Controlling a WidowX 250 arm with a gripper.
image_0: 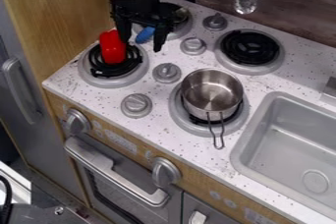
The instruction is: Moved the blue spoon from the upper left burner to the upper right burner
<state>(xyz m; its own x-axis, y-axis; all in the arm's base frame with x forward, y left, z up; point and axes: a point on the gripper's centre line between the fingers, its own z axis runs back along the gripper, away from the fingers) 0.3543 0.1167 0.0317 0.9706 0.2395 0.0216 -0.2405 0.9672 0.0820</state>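
Note:
The black gripper [141, 44] hangs over the left side of the upper left burner [182, 30], its two fingers spread wide. Between and behind them shows part of the blue spoon [145, 34], lying at that burner's left edge; the arm hides the rest of it. Whether a finger touches the spoon I cannot tell. Across the stove, the upper right burner [250, 47] has nothing on its black coil.
A red object [113, 47] stands on the lower left burner, close to the gripper's left finger. A steel pot [211, 93] sits on the lower right burner. Grey knobs [193, 45] rise between the burners, and a sink [289, 139] lies at right.

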